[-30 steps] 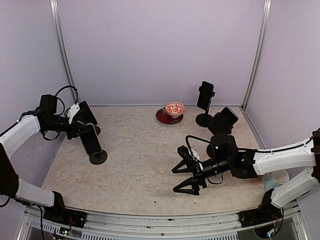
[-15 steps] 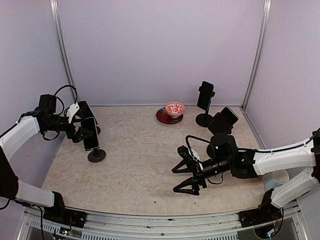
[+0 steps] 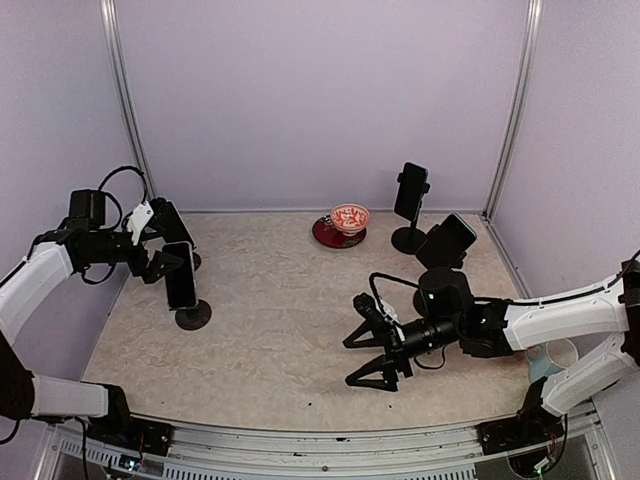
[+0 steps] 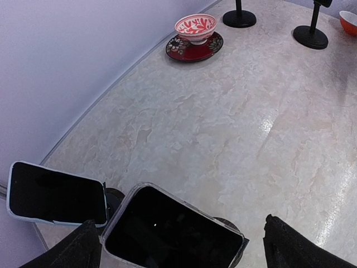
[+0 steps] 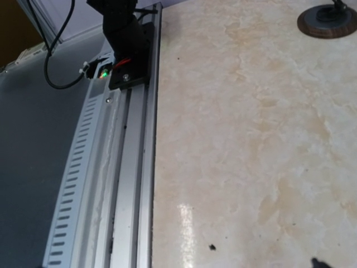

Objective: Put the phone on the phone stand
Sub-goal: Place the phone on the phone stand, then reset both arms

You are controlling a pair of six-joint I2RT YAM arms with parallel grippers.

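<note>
Left wrist view: left hand (image 4: 181, 224), spread wide and empty, flanks the black clear-cased phone (image 4: 173, 237); withdraw straight, sparing its black stand (image 3: 193, 316).

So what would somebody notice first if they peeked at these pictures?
Probably the red-and-white bowl on its dark plate at the back of the table. Then black phones on stands: the left pair at the left edge, the right pair at the back right. The right gripper hangs wide open in front.

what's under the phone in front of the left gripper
A round black stand base shows below the phone. The cradle holding it is hidden behind the phone.
</note>
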